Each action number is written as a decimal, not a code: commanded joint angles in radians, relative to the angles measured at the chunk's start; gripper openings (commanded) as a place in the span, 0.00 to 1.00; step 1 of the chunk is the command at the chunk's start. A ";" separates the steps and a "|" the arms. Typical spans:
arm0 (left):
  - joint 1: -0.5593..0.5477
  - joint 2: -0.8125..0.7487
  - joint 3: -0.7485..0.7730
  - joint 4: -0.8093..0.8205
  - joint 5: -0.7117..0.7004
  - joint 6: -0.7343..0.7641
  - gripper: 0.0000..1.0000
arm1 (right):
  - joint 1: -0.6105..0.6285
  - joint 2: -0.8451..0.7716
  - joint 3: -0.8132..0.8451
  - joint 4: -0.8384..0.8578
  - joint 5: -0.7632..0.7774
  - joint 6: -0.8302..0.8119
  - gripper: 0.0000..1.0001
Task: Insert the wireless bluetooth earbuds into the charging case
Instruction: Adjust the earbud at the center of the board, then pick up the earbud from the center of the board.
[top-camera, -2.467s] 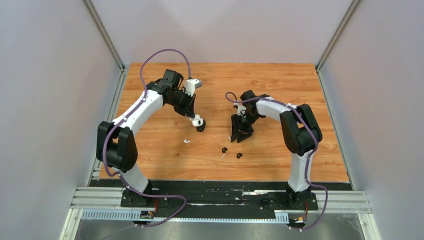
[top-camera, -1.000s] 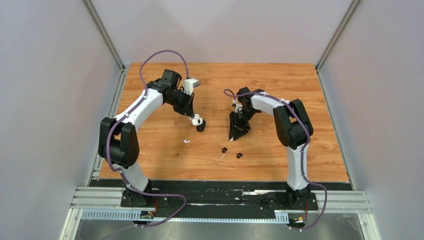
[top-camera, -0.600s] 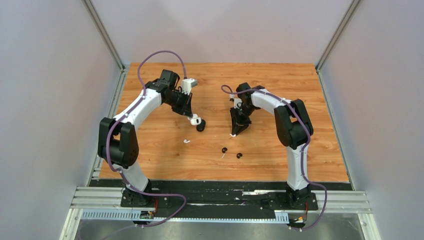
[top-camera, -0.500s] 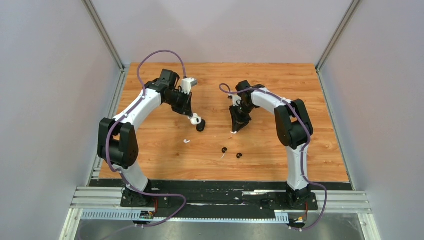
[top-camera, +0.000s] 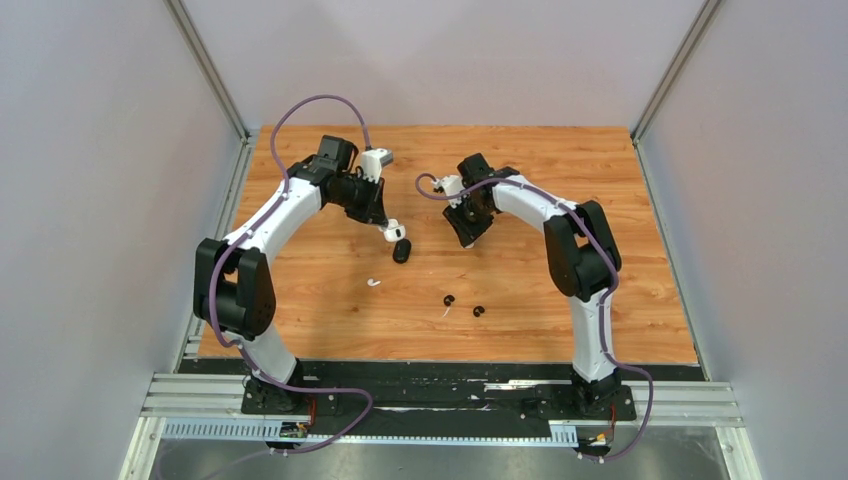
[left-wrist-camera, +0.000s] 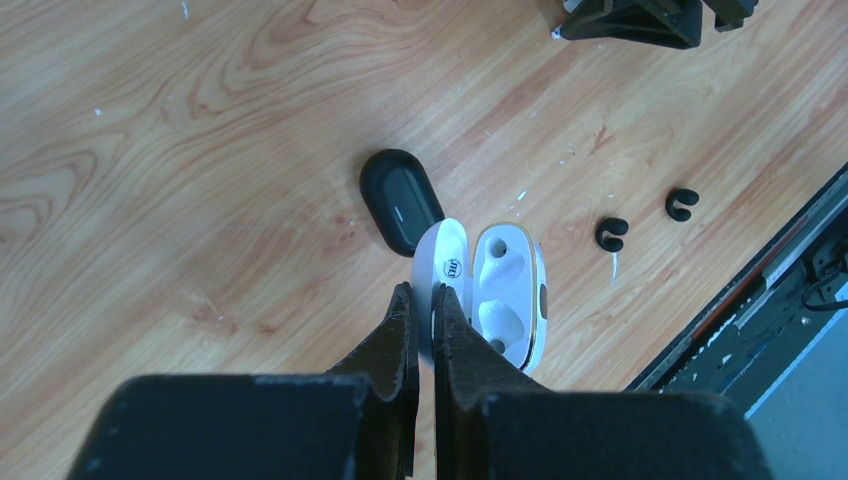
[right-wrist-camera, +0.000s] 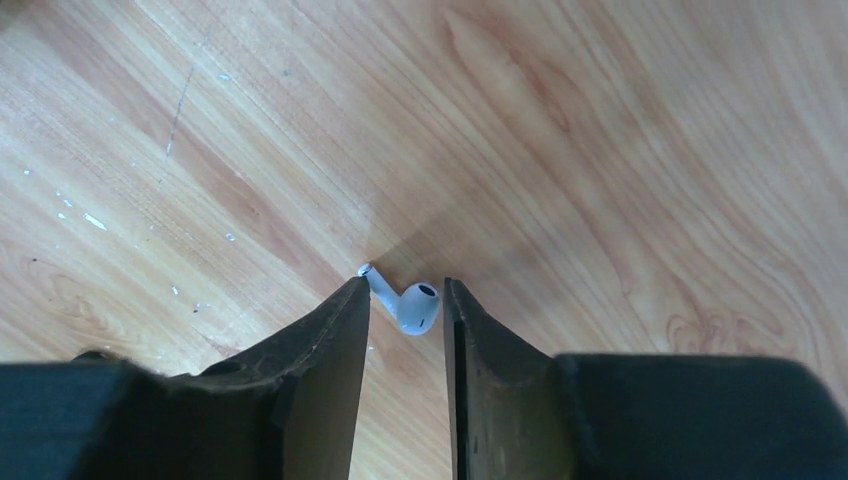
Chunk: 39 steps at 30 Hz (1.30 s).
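My left gripper (left-wrist-camera: 420, 295) is shut on the lid of an open white charging case (left-wrist-camera: 505, 290), held above the table; both its sockets are empty. It also shows in the top view (top-camera: 394, 231). A shut black case (left-wrist-camera: 400, 200) lies just beyond it on the table. My right gripper (right-wrist-camera: 405, 290) is partly open around a white earbud (right-wrist-camera: 412, 305), stem against one finger and head against the other, on the wood. A second white earbud (top-camera: 373, 283) and two black earbuds (top-camera: 448, 299) (top-camera: 478, 311) lie on the table nearer the bases.
The wooden table (top-camera: 560, 290) is walled by grey panels on three sides, with a black rail along its near edge. My right gripper (top-camera: 466, 232) hangs just right of the left gripper (top-camera: 385, 222) near the table's middle back.
My right gripper has moved back, with a white earbud on the table between its open fingers. The left gripper has shifted slightly back with the white case.
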 joint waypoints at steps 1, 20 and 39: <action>0.008 -0.045 0.036 0.043 0.010 -0.032 0.00 | -0.007 -0.057 0.024 0.065 0.057 -0.049 0.36; 0.023 -0.106 0.056 -0.092 -0.050 0.081 0.00 | -0.091 -0.085 -0.056 0.016 -0.087 0.431 0.39; 0.032 -0.159 -0.005 -0.084 -0.054 0.046 0.00 | -0.091 0.003 -0.021 0.032 -0.072 0.449 0.32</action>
